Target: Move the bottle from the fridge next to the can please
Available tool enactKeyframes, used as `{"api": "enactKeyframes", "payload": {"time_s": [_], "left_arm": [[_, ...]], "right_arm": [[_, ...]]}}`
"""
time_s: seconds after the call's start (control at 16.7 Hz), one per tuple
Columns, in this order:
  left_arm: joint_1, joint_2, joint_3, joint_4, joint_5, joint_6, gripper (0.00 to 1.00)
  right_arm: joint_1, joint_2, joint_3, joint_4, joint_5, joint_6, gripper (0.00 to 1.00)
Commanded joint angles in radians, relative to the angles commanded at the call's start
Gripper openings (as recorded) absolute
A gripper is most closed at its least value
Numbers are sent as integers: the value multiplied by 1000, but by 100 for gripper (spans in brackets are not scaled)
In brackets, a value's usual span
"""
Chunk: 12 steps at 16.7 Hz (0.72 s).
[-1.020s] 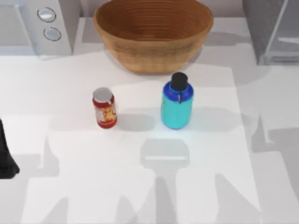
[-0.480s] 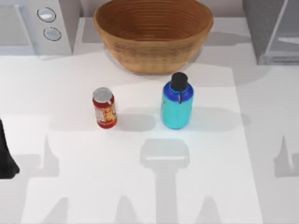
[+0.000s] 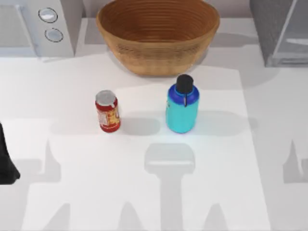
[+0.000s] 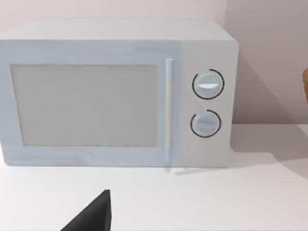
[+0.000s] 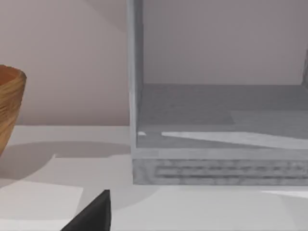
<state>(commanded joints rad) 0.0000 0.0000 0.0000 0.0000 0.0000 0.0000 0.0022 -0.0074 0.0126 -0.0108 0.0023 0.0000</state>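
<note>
White table (image 3: pixel 72 159) is lying under hard light, arm shadows falling across its near half. Left arm (image 3: pixel 6 163) is sitting parked at the near left edge as a dark sliver; whether its fingers are spread or pressed together, cannot tell. A dark finger tip (image 4: pixel 94 216) is poking into the left wrist view, which is facing the microwave (image 4: pixel 115 91). A matching tip of the right gripper (image 5: pixel 94 216) is edging into the right wrist view, which is looking into the fridge (image 5: pixel 216 125), its compartment standing open and bare; finger state cannot tell. Mid-table, the can (image 3: pixel 108 111) is standing upright, and the bottle (image 3: pixel 182 105) is standing upright to its right, apart from it, with a bare gap between them. Nothing is gripping either one. Judging by this, the bottle is already resting out of the fridge beside the can, so the job is looking done or nearly so, and the arms are likely pulled back for that reason. Farther back, the basket (image 3: pixel 158 36) is sitting centre, microwave at far left, fridge at far right. Against the earlier frames, can, bottle and basket are holding their spots; only the shadows at the right are shifting, suggesting the right arm is retreating.
</note>
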Motion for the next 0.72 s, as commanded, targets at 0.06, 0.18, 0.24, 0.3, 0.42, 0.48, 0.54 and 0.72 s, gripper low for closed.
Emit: {"api": "enactKeyframes", "payload": {"time_s": [0.06, 0.18, 0.24, 0.3, 0.42, 0.48, 0.54, 0.72], "left_arm": [[0, 0, 0, 0, 0, 0, 100], [0, 0, 0, 0, 0, 0, 100], [0, 0, 0, 0, 0, 0, 100], [0, 0, 0, 0, 0, 0, 100], [0, 0, 0, 0, 0, 0, 100], [0, 0, 0, 0, 0, 0, 100], [0, 0, 0, 0, 0, 0, 100], [0, 0, 0, 0, 0, 0, 100]], "right_arm": [[-1, -18, 15, -22, 1, 0, 100], [-3, -73, 61, -97, 2, -1, 100], [-3, -109, 90, -150, 2, -1, 100], [-3, -148, 123, -215, 2, -1, 100], [-3, -234, 194, -372, 1, -2, 100], [-2, -280, 231, -460, 0, -2, 100], [-2, -327, 269, -553, -1, -2, 100], [-2, -470, 386, -842, -3, -3, 100]]}}
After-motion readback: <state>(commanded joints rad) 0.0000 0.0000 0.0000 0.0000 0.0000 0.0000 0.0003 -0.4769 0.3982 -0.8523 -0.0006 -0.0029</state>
